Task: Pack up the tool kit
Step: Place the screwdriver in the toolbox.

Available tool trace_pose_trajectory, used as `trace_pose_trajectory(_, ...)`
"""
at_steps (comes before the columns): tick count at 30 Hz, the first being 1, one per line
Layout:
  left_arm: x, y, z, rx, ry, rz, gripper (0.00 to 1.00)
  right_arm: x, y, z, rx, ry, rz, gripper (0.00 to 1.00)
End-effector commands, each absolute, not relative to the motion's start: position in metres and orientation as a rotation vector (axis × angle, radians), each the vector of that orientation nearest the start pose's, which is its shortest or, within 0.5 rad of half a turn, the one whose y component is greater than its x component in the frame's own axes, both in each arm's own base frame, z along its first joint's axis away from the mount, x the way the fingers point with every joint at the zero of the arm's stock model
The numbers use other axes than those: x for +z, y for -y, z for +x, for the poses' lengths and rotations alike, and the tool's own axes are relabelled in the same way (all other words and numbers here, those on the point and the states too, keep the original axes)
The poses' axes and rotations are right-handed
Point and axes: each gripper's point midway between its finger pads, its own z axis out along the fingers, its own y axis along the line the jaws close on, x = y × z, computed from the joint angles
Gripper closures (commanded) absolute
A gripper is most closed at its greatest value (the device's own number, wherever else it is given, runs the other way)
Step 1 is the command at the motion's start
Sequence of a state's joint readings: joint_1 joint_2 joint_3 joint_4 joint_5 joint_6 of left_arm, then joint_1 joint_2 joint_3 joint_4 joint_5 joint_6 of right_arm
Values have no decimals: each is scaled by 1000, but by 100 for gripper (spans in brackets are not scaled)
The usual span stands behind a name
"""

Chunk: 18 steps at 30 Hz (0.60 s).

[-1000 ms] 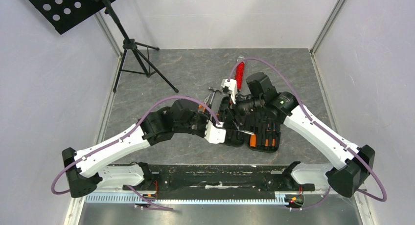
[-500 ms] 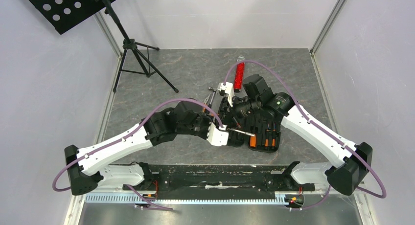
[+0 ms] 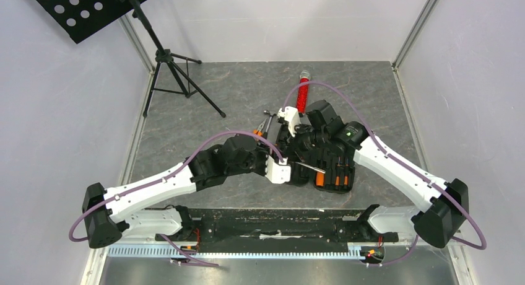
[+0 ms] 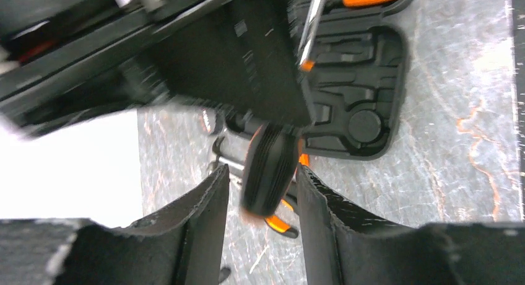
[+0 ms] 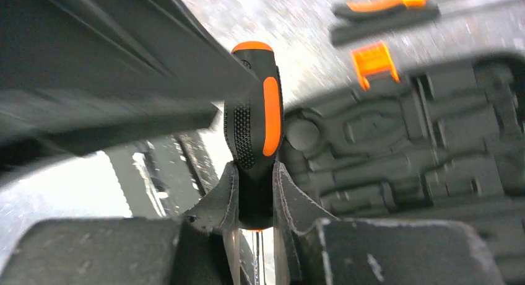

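Observation:
The black tool kit case [image 3: 325, 164] lies open on the table, with orange-handled tools in its right half. Its moulded slots show in the right wrist view [image 5: 427, 130], beside the orange latch [image 5: 373, 61]. My right gripper [image 5: 255, 167] is shut on an orange-and-black screwdriver [image 5: 255, 111] and holds it over the case's left edge [image 3: 288, 118]. My left gripper [image 4: 263, 173] is open, with a black ribbed tool handle [image 4: 269, 167] between its fingers. In the top view it [image 3: 290, 168] is at the case's left side, and a metal shaft [image 3: 311, 167] runs right from it.
Orange-handled pliers [image 3: 266, 121] lie on the table left of the case and also show in the right wrist view [image 5: 384, 9]. A red tube [image 3: 303, 93] lies behind the case. A black tripod stand [image 3: 176, 74] stands at the back left. Walls close in both sides.
My left arm has pushed a little right, toward the case. My right gripper has shifted slightly nearer and left with the screwdriver, so more of the red tube shows.

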State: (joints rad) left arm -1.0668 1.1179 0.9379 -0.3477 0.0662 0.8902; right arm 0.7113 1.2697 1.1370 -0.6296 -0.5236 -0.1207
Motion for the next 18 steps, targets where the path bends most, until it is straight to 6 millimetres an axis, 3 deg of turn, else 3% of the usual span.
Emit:
trace_pose_trajectory(1, 256, 298, 219, -100, -1169, 1503, 47, 165, -234, 220, 626, -2250, -1020, 100)
trace_pose_trajectory(6, 256, 288, 224, -100, -1179, 1391, 28, 148, -207, 240, 502, -2309, -832, 100)
trace_pose_trajectory(9, 263, 275, 235, -81, -1252, 1267, 21, 141, -180, 257, 365, -2356, -633, 100)
trace_pose_trajectory(14, 267, 226, 276, -23, -1513, 880, 6, 123, -126, 276, 143, -2385, -191, 100)
trace_pose_trajectory(18, 264, 182, 309, -14, -1664, 544, 4, 117, -99, 283, 60, -2274, 101, 100)
